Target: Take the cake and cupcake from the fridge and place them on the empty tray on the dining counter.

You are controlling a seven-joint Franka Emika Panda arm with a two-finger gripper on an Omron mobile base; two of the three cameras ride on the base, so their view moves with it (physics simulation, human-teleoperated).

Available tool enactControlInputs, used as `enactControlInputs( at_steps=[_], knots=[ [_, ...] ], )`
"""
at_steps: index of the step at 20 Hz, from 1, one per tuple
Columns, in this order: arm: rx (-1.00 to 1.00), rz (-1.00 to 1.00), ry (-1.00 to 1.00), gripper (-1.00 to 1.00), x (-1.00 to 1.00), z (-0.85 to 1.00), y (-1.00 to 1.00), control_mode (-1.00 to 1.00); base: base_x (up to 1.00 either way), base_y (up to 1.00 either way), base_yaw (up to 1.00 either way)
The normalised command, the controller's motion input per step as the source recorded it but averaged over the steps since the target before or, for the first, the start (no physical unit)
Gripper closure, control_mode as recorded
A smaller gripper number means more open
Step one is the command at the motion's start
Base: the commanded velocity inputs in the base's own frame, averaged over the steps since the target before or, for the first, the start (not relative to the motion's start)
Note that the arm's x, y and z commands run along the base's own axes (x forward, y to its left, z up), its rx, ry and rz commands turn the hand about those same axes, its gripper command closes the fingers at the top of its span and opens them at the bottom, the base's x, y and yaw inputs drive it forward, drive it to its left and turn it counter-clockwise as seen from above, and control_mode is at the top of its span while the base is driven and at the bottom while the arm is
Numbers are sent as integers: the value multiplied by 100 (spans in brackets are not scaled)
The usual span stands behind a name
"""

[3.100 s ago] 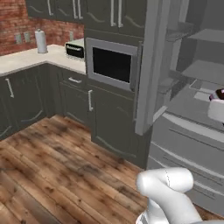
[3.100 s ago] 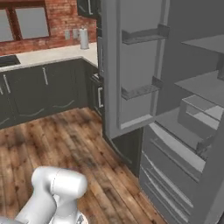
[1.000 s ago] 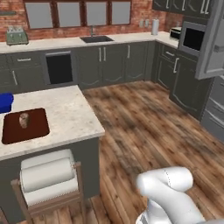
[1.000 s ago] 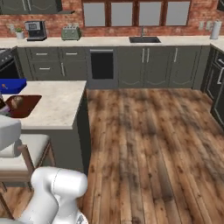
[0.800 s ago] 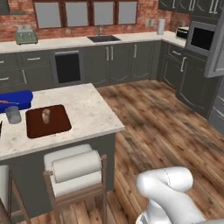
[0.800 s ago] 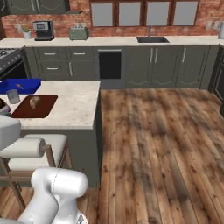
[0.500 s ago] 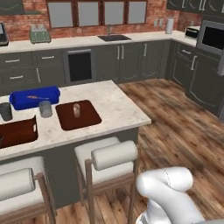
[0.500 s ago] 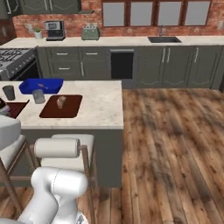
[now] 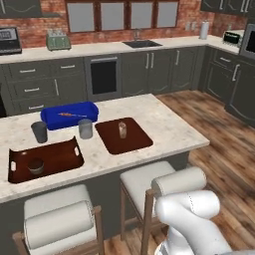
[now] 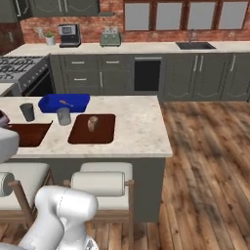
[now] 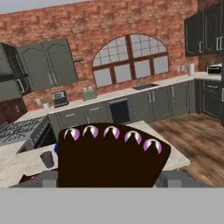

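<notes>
The cake, with a dark chocolate top and pink dots along its edge, sits right in front of the hand camera. My gripper is shut on it, with a grey finger showing at each side. The dining counter lies ahead, pale and speckled. On it rests the flat reddish-brown tray, also seen as the tray. A small brownish upright thing stands on that tray, too small to tell what it is. I cannot pick out the cupcake. The fridge is out of view.
A second brown tray with handles holds a small round dark thing. A blue tray and two grey cups stand behind. White-cushioned stools line the near side. Wood floor opens to the right.
The base has driven and turned, so the views swung from the fridge to the dining counter, which now fills the middle. The cake stays in my gripper.
</notes>
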Motion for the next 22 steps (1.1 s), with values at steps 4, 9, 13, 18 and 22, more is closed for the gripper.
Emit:
enactControlInputs(
  at_steps=[4, 9, 13, 18, 22],
  knots=[
    [0, 0, 0, 100, 0, 0, 0, 100, 34, 100, 5],
    [0, 0, 0, 100, 0, 0, 0, 100, -24, 88, 67],
    [0, 0, 0, 100, 0, 0, 0, 100, -17, 62, 86],
    [0, 0, 0, 100, 0, 0, 0, 100, -50, 69, 58],
    [0, 0, 0, 100, 0, 0, 0, 100, -100, 100, -4]
  ],
)
